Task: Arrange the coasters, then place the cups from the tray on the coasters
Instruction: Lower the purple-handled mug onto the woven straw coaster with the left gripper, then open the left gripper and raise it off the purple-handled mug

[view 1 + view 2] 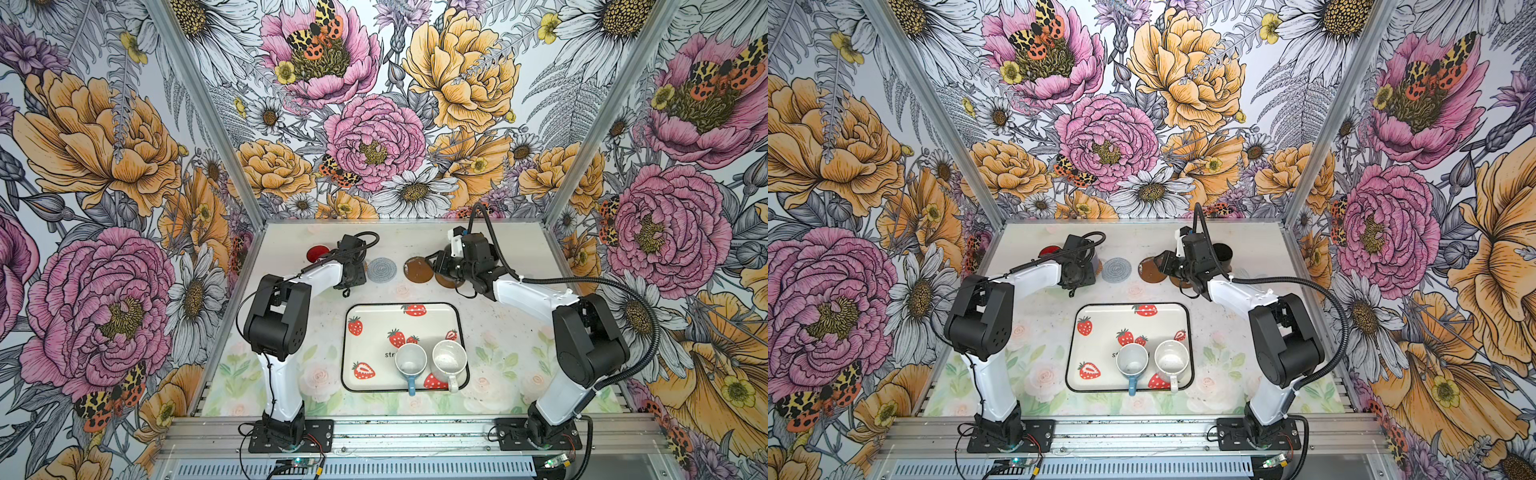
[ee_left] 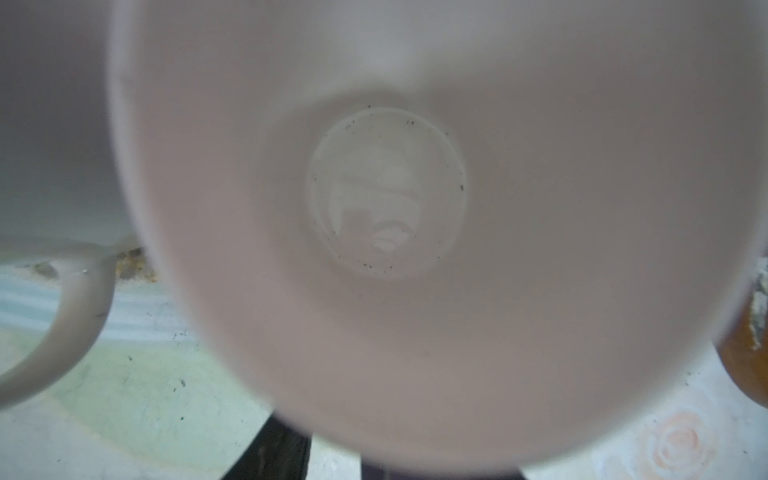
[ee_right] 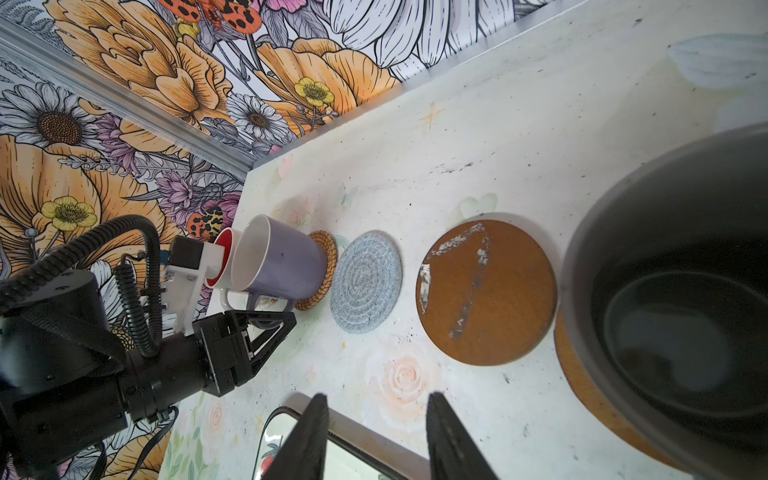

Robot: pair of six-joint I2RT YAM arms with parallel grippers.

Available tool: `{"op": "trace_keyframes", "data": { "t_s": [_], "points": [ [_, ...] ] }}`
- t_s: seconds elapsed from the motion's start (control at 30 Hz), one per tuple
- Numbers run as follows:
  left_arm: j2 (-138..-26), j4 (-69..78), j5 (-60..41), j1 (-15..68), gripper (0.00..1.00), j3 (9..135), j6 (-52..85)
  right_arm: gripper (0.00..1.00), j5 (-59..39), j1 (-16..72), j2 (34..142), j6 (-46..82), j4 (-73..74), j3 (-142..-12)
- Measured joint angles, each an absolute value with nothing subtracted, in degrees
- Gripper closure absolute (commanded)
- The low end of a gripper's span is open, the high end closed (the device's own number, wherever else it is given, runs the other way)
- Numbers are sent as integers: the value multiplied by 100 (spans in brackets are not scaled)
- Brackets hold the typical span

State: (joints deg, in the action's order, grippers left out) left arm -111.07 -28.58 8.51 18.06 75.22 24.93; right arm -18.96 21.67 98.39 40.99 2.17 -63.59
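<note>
- Right wrist view: the lilac mug (image 3: 282, 259) is seen on the tan woven coaster (image 3: 328, 270), left of centre, with the left gripper (image 3: 286, 322) at its handle; whether those jaws are spread or pinching cannot be told.
- The right gripper (image 3: 377, 401) is held spread and empty at the bottom edge.
- Placing is judged in hand: 2 mugs, the light blue mug (image 1: 410, 360) and the speckled mug (image 1: 449, 359), are found on the tray (image 1: 382, 320), lower centre in both top views.
- Next, 1 mug must be lifted clear and centred on a bare coaster: the grey woven coaster (image 3: 365, 282) or a brown disc (image 3: 486, 291).
- The table (image 1: 415, 237) is covered in scuffed floral print; the walls (image 1: 374, 124) are papered with large flowers.
</note>
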Motion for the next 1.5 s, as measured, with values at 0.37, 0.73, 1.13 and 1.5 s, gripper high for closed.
{"op": "trace_keyframes", "data": {
  "t_s": [0.37, 0.73, 1.13, 1.5],
  "points": [
    [-10551, -2895, 854, 1809, 53, 7341, 2506, 59, -1894, 2167, 9837, 4099, 204, -6359],
    [-9817, -2893, 985, 1918, 52, 7116, 2510, 58, -1868, 2178, 9614, 4112, 202, -6294],
    [-8635, -2751, 1452, 2191, 51, 6941, 2875, 58, -1765, 2375, 9461, 4110, 134, -6274],
    [-7550, -1953, 1660, 2596, 51, 5734, 3142, 60, -1629, 2674, 9301, 4025, -322, -6361]
  ]
}}
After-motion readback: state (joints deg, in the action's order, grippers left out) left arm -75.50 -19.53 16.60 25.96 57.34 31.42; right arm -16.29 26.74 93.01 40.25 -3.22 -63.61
